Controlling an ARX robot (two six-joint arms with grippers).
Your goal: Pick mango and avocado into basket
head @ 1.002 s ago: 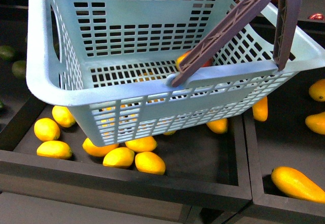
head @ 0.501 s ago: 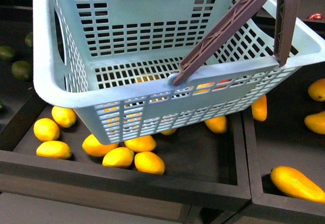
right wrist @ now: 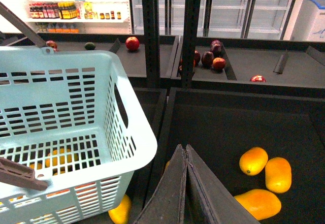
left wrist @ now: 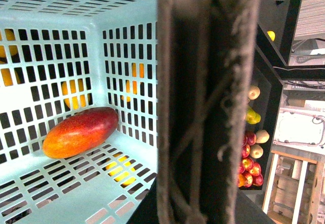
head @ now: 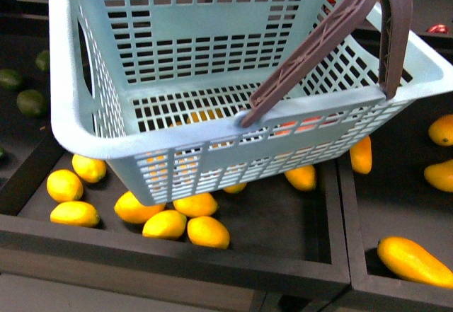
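The teal basket (head: 106, 142) hangs tilted over a dark display bin (head: 212, 262) of yellow fruits (head: 187, 230), none of which it touches. Over the past second it has drifted to the right and swung slightly, its near-left corner now further in from the frame's edge. The mango (left wrist: 80, 131), glimpsed a second ago beside the brown handle (head: 318, 43), has slid down inside. It now lies on its side on the slotted floor, tucked against the wall in a corner (in the front view it shows only as a reddish streak through the near wall's slots).

That puts half the job apparently done: the mango is in the basket, and no avocado can be seen in there with it. The likeliest avocado (head: 31, 102) sits among other dark green fruits in a bin off to the robot's left, well apart from the basket. The sideways drift is carrying the basket away from them, not toward them.

The right gripper (right wrist: 185, 150) hovers clenched and empty over the next bin, its fingers pressed flat together just beside the basket's rim. The handle fills the left wrist view at close range, which suggests the left gripper is carrying it. Its fingers are hidden, though, so whether they are clamped cannot be told.
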